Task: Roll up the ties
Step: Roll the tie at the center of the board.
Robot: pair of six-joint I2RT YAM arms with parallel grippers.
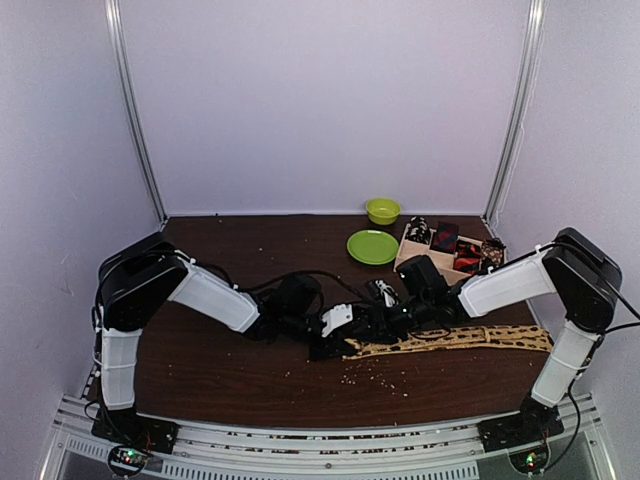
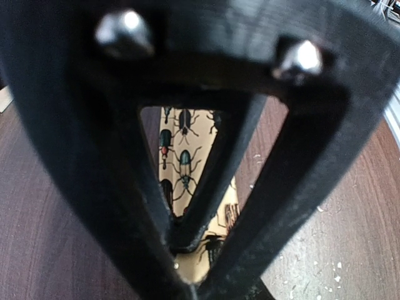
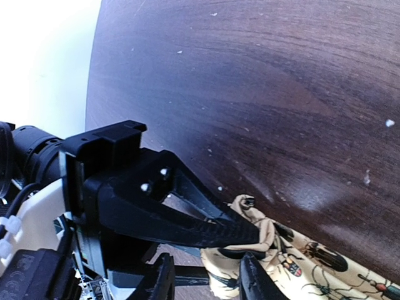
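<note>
At curled end of tie (image 1: 480, 337) we find left jaws pinching it, right jaws parted beside; rest stretches toward right arm (image 1: 505, 283).

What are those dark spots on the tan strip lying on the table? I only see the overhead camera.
Observer: The left wrist camera shows the tie close up. The spots are printed beetles.
Visitor: Is anything holding it?
Observer: Yes. In the right wrist view the left gripper pinches its crumpled end.
Visitor: And the other claw?
Observer: In that same view the right gripper is open, its fingers apart on either side of that end.
</note>
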